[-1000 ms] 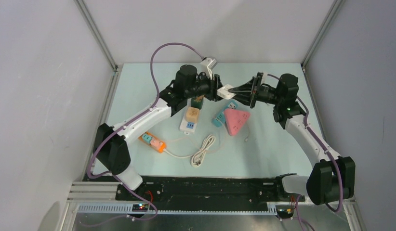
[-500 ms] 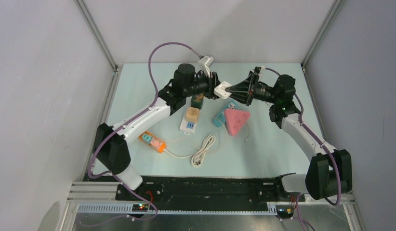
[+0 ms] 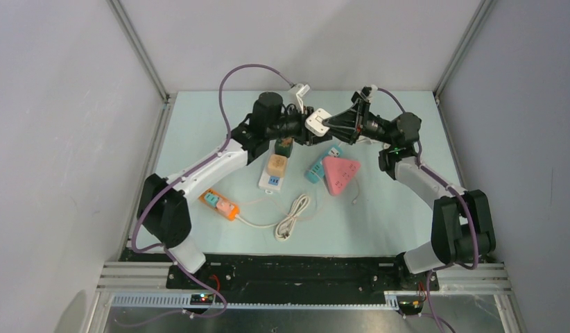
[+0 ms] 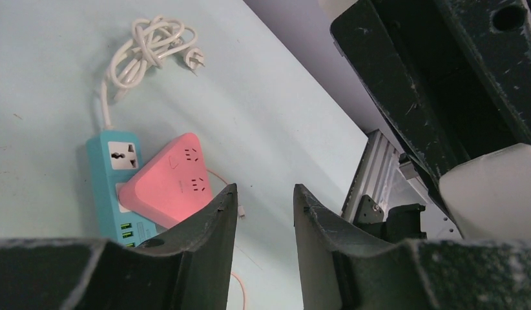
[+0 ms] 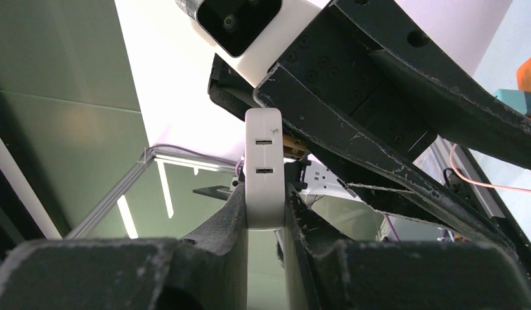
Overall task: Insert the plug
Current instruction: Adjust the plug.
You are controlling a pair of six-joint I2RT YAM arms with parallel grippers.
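Plug point(image 3: 317, 122) farther left, higher.

2 arms point(image 3: 213, 165): white links, black joints, purple cables point(image 3: 230, 73); scuffed black end effector fingers point(image 4: 205, 239).

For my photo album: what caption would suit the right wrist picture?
Right gripper pinches a white adapter, its two slots facing us, just below the left arm's wrist camera.

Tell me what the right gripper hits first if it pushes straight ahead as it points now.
Most likely the left gripper: it lies slantwise across the right gripper's view, just beyond the white adapter held in the right jaws. Depth is unclear.
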